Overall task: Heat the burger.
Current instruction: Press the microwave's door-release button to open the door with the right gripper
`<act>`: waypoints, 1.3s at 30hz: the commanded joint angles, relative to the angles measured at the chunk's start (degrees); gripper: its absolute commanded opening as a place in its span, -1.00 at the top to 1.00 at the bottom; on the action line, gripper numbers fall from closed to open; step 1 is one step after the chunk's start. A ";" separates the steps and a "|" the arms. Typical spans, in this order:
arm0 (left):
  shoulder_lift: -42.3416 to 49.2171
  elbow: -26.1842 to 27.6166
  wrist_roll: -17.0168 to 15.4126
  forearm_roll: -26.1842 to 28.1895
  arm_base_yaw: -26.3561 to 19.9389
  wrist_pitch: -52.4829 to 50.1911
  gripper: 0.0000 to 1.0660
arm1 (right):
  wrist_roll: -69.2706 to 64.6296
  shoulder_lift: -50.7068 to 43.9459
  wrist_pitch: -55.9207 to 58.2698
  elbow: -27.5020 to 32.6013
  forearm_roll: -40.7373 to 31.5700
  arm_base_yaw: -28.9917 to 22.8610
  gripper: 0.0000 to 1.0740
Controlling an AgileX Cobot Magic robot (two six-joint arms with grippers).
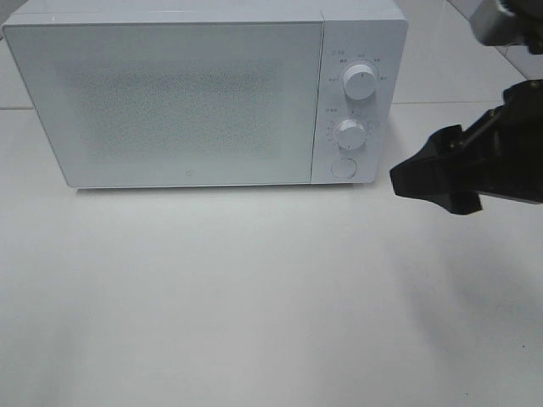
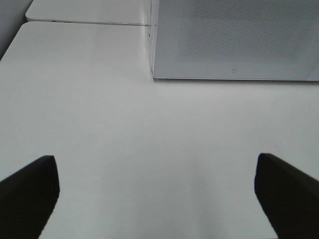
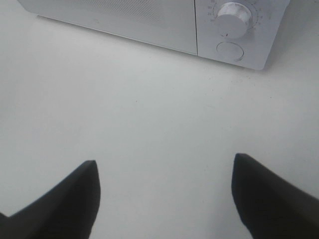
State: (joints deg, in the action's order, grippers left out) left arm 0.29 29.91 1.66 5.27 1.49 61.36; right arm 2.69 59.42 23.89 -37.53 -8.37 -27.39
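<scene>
Both hands spread wide and empty, microwave shut.
My right gripper (image 1: 424, 182) hangs open over the table (image 1: 254, 297), just right of the microwave (image 1: 204, 93) and its dials (image 1: 361, 82). My left gripper (image 2: 155, 158) gapes wide, facing the closed door (image 2: 234, 40). I cannot tell where the burger is.

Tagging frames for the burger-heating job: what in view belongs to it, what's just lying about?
Job: microwave, door shut; upper knob; lower knob; round button; left claw, open; right claw, open.
Just there: white table. No burger in view.
</scene>
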 commanded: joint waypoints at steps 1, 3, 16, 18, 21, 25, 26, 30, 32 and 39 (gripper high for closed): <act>1.09 -0.29 -0.34 0.11 -0.23 0.11 -0.92 | 0.34 -7.56 7.79 -0.06 0.80 0.29 -0.31; 1.09 -0.29 -0.34 0.11 -0.23 0.11 -0.92 | 0.34 -10.83 10.26 -0.06 0.97 0.29 -0.31; 1.09 -0.29 -0.34 0.11 -0.23 0.11 -0.92 | 0.34 -32.77 20.80 -0.06 2.69 2.46 -0.31; 1.09 -0.29 -0.34 0.11 -0.23 0.11 -0.92 | 0.34 -36.90 23.49 -0.06 2.81 7.05 -0.32; 1.09 -0.29 -0.34 0.11 -0.23 0.11 -0.92 | 0.34 -39.30 25.15 -0.06 3.09 10.08 -0.32; 1.09 -0.29 -0.34 0.11 -0.23 0.11 -0.92 | 0.29 -44.98 28.59 -0.06 3.95 15.76 -0.33; 1.09 -0.29 -0.34 0.11 -0.23 0.11 -0.92 | 0.29 -46.12 29.11 -0.06 3.95 16.73 -0.35; 1.09 -0.29 -0.34 0.11 -0.23 0.11 -0.92 | 0.29 -48.93 29.74 0.06 4.01 18.91 -0.38; 1.09 -0.29 -0.34 0.11 -0.23 0.11 -0.92 | 0.11 -52.25 29.74 1.38 4.01 20.17 -0.38; 1.09 -0.29 -0.34 0.11 -0.23 0.11 -0.92 | -0.92 -59.47 29.28 7.28 5.27 21.89 -0.38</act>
State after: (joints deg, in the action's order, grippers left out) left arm 0.29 29.91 1.66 5.27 1.49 61.36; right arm 2.35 1.55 53.46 -31.34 -3.90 -6.25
